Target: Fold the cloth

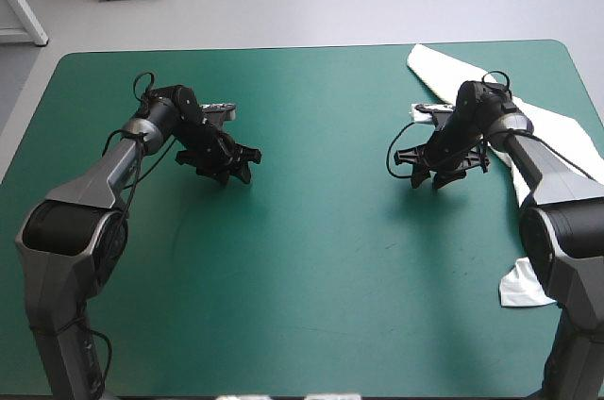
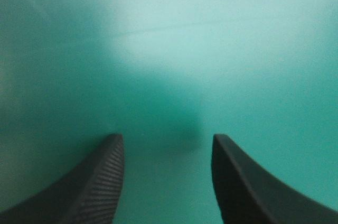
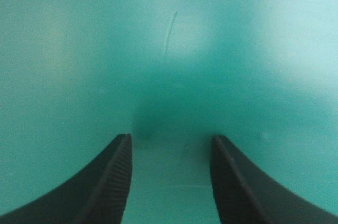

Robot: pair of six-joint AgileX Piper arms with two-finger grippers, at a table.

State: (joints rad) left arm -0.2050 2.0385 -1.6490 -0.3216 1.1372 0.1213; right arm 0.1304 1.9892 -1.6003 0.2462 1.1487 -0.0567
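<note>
T-shirt [image 1: 436, 65]: white, lay strung along the teal-green cover [image 1: 321, 258] from 1 to 4 o'clock. Left gripper [image 1: 229, 164], 10 o'clock: fingers apart, over cover. Right gripper [image 1: 440, 170], 2 o'clock: fingers apart, over cover.

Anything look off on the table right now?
Yes: the T-shirt lies strung out along the table's right side, off-centre and partly hidden under the right arm. The left gripper and right gripper are both open, low over bare teal-green cover, holding nothing.
</note>
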